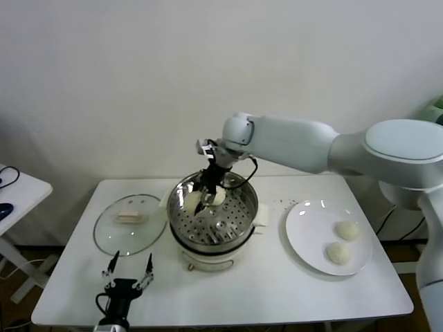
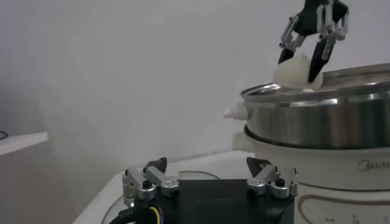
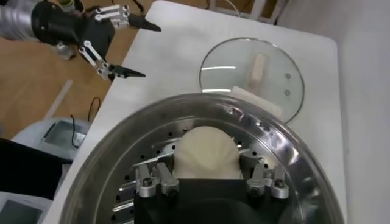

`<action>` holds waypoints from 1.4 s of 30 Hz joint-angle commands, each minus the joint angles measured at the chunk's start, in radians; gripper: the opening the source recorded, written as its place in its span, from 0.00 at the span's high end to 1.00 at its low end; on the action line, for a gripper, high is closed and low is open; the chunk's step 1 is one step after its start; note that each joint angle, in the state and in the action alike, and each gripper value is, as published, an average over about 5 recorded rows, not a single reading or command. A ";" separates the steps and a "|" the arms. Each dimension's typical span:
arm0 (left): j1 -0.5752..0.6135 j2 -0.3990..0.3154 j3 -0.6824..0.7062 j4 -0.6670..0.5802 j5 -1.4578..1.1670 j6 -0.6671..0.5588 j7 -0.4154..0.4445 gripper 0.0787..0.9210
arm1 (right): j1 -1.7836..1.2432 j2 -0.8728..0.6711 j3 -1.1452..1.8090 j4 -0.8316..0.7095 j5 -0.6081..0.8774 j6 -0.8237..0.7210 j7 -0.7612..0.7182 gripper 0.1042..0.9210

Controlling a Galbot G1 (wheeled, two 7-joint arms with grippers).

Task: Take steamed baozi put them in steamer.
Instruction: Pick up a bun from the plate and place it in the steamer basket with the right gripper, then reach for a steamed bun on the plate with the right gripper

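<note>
Right claw (image 1: 205, 196) grips a smooth, cream-white baozi (image 3: 207, 151) inside the shiny perforated steamer (image 1: 239, 218); left claw (image 1: 127, 272) hangs spread wide, empty, above the tabletop (image 1: 277, 290).

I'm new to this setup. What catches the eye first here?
The right gripper reaches over the steamer at table centre, jaws closed on a steamed baozi above the basket. Two more baozi wait on the white plate to the right. The left gripper idles, open, near the glass lid.
</note>
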 commanded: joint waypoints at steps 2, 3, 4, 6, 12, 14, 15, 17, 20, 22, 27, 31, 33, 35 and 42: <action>-0.002 0.002 -0.001 0.007 -0.001 0.002 0.000 0.12 | -0.047 0.051 -0.017 -0.048 -0.008 0.000 0.004 0.28; -0.003 0.003 -0.002 0.010 -0.002 0.001 0.000 0.12 | -0.050 0.049 -0.018 -0.049 -0.012 0.000 0.003 0.28; -0.003 0.004 -0.002 0.012 -0.003 0.001 0.000 0.12 | -0.052 0.048 -0.019 -0.052 -0.015 0.001 0.003 0.28; -0.004 0.004 -0.003 0.017 -0.004 0.000 -0.001 0.12 | -0.057 0.047 -0.020 -0.055 -0.020 0.003 0.002 0.28; -0.006 0.001 -0.002 0.024 -0.005 -0.002 -0.001 0.12 | -0.067 0.057 -0.017 -0.065 -0.023 0.007 0.001 0.28; -0.006 -0.001 -0.001 0.025 -0.005 -0.002 -0.001 0.12 | -0.068 0.062 -0.016 -0.071 -0.023 0.008 0.000 0.28; -0.006 -0.001 -0.001 0.026 -0.005 -0.002 -0.001 0.12 | -0.067 0.064 -0.016 -0.073 -0.023 0.009 0.000 0.28; -0.006 -0.001 -0.001 0.026 -0.005 -0.002 -0.001 0.12 | -0.067 0.065 -0.017 -0.076 -0.024 0.009 -0.001 0.28; -0.005 -0.001 -0.003 0.027 -0.007 -0.003 -0.002 0.12 | -0.067 0.061 -0.020 -0.076 -0.028 0.010 -0.002 0.28; -0.006 -0.002 -0.004 0.028 -0.009 -0.003 -0.002 0.12 | -0.067 0.057 -0.021 -0.073 -0.030 0.010 -0.001 0.28; -0.006 -0.003 -0.003 0.030 -0.010 -0.003 -0.002 0.12 | -0.073 0.059 -0.020 -0.072 -0.035 0.013 0.008 0.27; -0.005 -0.005 -0.002 0.030 -0.009 -0.004 -0.002 0.12 | -0.076 0.061 -0.019 -0.071 -0.038 0.020 0.021 0.19; -0.005 -0.005 -0.002 0.030 -0.009 -0.004 -0.002 0.12 | -0.076 0.060 -0.019 -0.069 -0.041 0.023 0.021 0.14; -0.005 -0.005 -0.003 0.031 -0.009 -0.004 -0.003 0.12 | -0.073 0.058 -0.018 -0.067 -0.043 0.025 0.020 0.13; -0.007 -0.006 -0.003 0.022 -0.008 0.000 -0.004 0.12 | 0.002 0.003 -0.020 -0.002 -0.040 0.028 -0.005 0.12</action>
